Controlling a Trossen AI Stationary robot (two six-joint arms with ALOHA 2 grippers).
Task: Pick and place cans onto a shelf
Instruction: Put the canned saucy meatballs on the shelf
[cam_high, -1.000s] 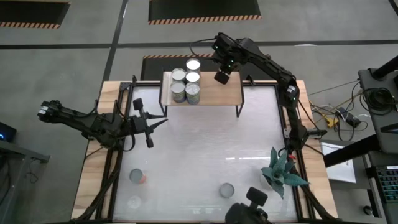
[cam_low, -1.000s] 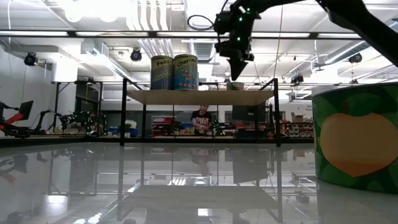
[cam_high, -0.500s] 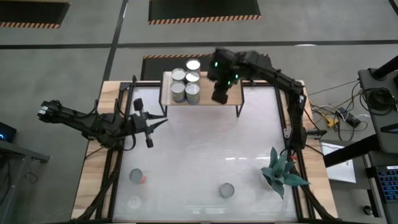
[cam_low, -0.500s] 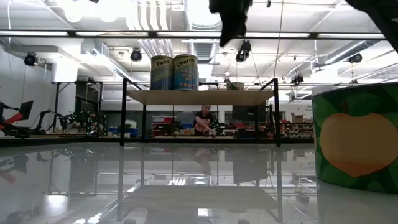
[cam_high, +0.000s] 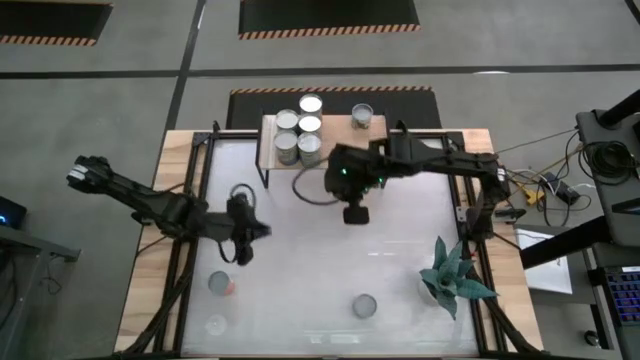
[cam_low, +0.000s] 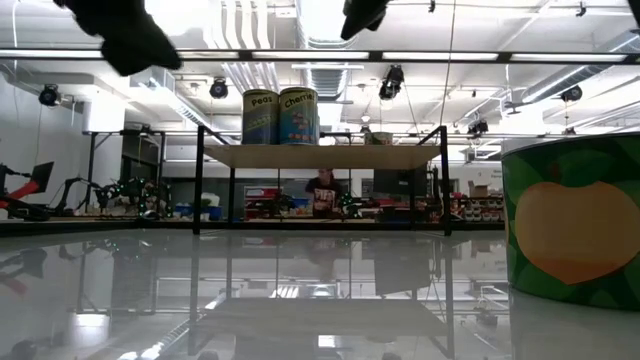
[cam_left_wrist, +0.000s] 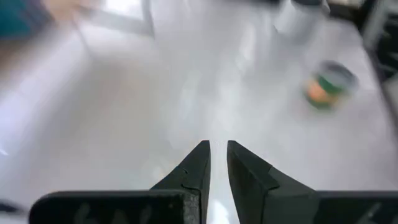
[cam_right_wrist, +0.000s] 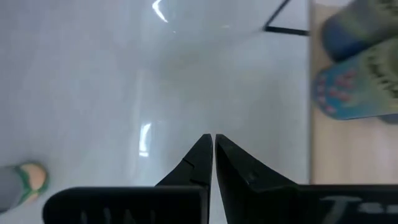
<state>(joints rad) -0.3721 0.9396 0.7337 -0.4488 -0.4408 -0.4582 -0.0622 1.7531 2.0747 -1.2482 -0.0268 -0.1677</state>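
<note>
While its two dark fingers (cam_right_wrist: 205, 155) press together on nothing, the right gripper (cam_high: 356, 213) hangs over the middle of the white-topped table (cam_high: 400, 250), at about five o'clock from the small light-wood shelf on thin black legs (cam_high: 345, 150). Its arm reaches back toward the table's three o'clock edge. The left gripper (cam_high: 240, 250), fingers (cam_left_wrist: 199, 165) nearly together with only a narrow slit between them and nothing held, hovers over the table's nine o'clock side, its arm stretching off past that edge. Five short metal cans with shiny silver tops (cam_high: 298, 135) cluster at the shelf's nine o'clock end, two of them showing printed labels in the low view (cam_low: 280, 115); a sixth can (cam_high: 361, 116) stands apart along the shelf's twelve o'clock edge. On the table, an orange-labelled can (cam_high: 220, 285) sits near seven o'clock, just below the left gripper, and another silver-topped can (cam_high: 364, 306) rests near six o'clock. A spiky teal plant (cam_high: 455, 275) occupies the four o'clock corner.
</note>
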